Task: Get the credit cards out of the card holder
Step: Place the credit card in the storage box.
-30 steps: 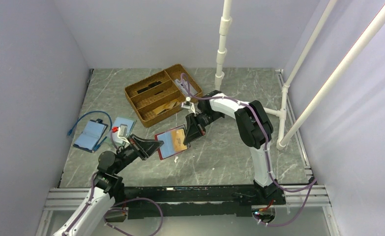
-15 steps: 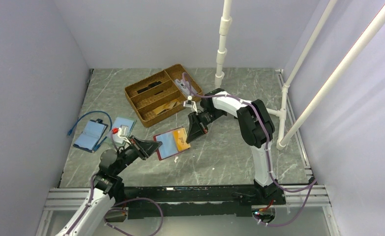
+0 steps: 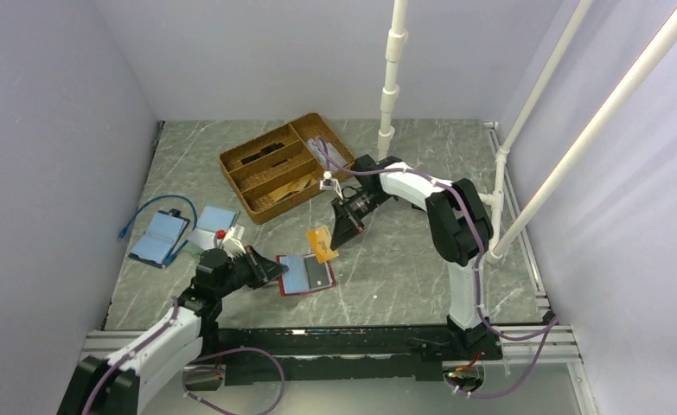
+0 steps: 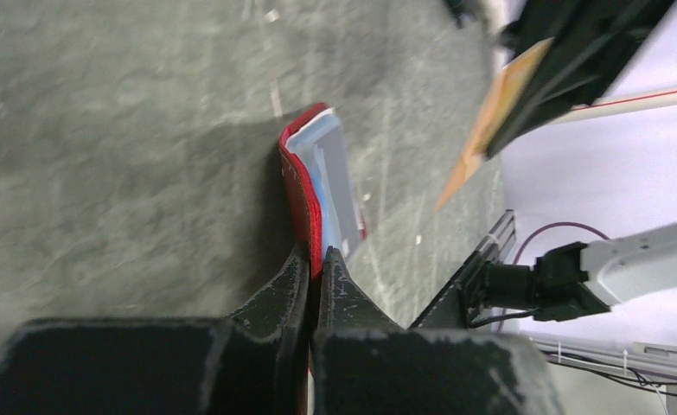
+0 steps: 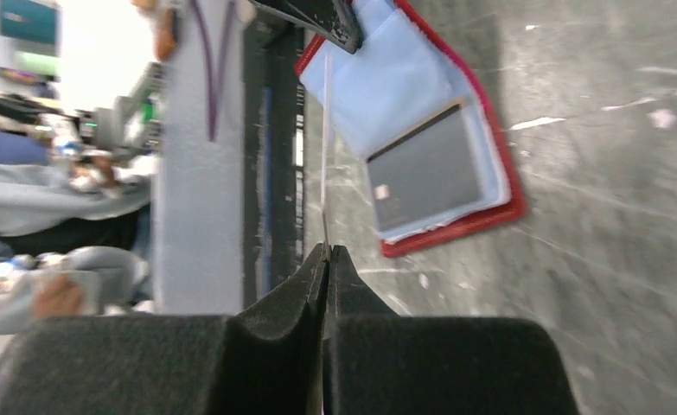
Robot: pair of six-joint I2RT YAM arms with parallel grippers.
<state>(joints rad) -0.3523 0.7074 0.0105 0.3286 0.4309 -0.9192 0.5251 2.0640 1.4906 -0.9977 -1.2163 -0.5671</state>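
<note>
My left jaws are pinched shut on the left edge of the red holder, which lies spread open at lower centre of the top view, low on the bench. I can't tell whether it rests flat there or is tipped up a little. In the left wrist view the red edge runs straight up out of the closed jaws, with the pale lining showing on its right side.

My right jaws are shut on a gold card, held up off the bench just above and to the right of the holder, not touching it. In the right wrist view that card is edge-on, a thin pale line rising from the jaws at centre frame.

A grey card sits in the holder's right half, tucked against the pale blue lining, its chip towards the bottom of that frame.

A wicker tray stands at upper centre of the top view, well apart from the holder. At the left of the frame lie a blue case and a loop of blue cable.
</note>
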